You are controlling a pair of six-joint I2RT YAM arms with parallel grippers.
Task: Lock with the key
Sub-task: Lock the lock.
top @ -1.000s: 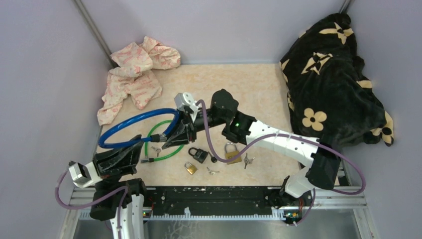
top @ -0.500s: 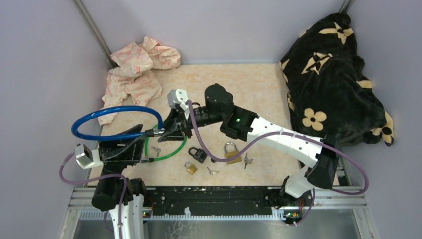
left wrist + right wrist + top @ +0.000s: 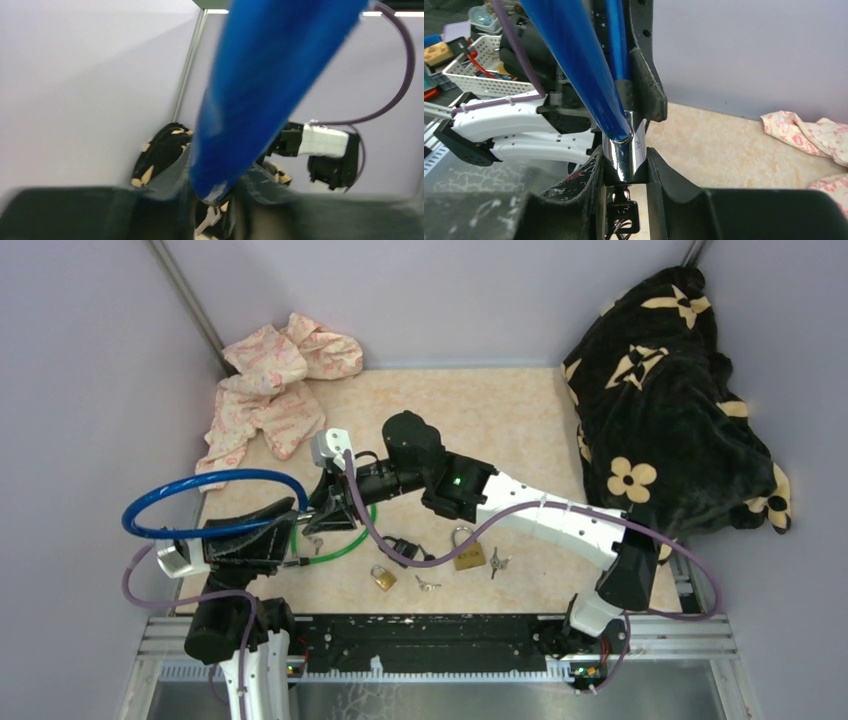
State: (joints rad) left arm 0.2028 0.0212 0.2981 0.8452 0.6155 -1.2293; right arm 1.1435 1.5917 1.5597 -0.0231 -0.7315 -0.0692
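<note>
Lavender walls close round a beige stone-patterned tabletop [image 3: 480,420], and the work sits at its near left; the blue cable lock [image 3: 215,476] is held up off the surface there, its loop reaching out left toward the wall. The right gripper [image 3: 625,169] is clenched on the lock's chrome barrel [image 3: 625,150], both fingers pressed to its sides; I judge that this steadies the body so the key can be turned. The key [image 3: 623,212], black-headed, hangs just under the barrel and appears to be seated in its end, though the wrist view does not show the keyhole. The left gripper [image 3: 280,523] meets the lock from the near left, with the blue cable running down between its fingers; whether they pinch the cable or only flank it I cannot tell. It looks placed to feed or brace the cable end at the barrel.

Directly beneath the two grippers lies a green cable lock [image 3: 350,543] with a small key beside it; any lowering would land on it. To the right, a purple wire [image 3: 400,558] from the right arm droops over a black padlock [image 3: 402,543]; two brass padlocks [image 3: 467,554] and loose keys [image 3: 428,584] lie near the front edge. A pink cloth [image 3: 270,390] at far left and a black blanket [image 3: 670,400] at far right are well apart.
</note>
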